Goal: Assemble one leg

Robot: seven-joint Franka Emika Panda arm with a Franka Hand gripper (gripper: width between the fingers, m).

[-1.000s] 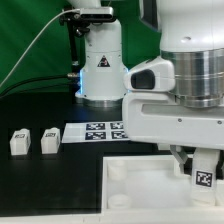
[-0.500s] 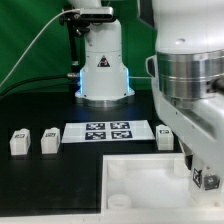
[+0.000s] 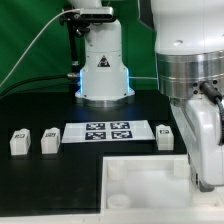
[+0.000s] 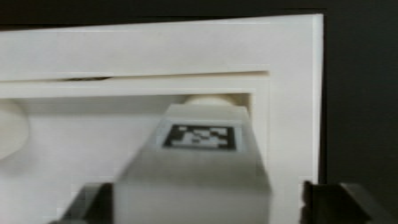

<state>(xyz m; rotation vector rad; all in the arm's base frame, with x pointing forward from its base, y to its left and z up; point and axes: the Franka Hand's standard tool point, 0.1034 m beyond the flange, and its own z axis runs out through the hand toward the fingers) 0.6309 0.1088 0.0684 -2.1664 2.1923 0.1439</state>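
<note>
Leg (image 4: 199,160), formerly visible exterior, now arm-hidden

Exterior view: three loose legs (image 3: 19,141) (image 3: 50,139) (image 3: 166,137) on the black table (image 3: 60,185), one marker board (image 3: 107,131) carrying four tags, and one white panel (image 3: 140,178). Wrist view: one further leg (image 4: 199,165) (a single tag on its face) between the fingers of the one gripper (image 4: 205,205).
</note>
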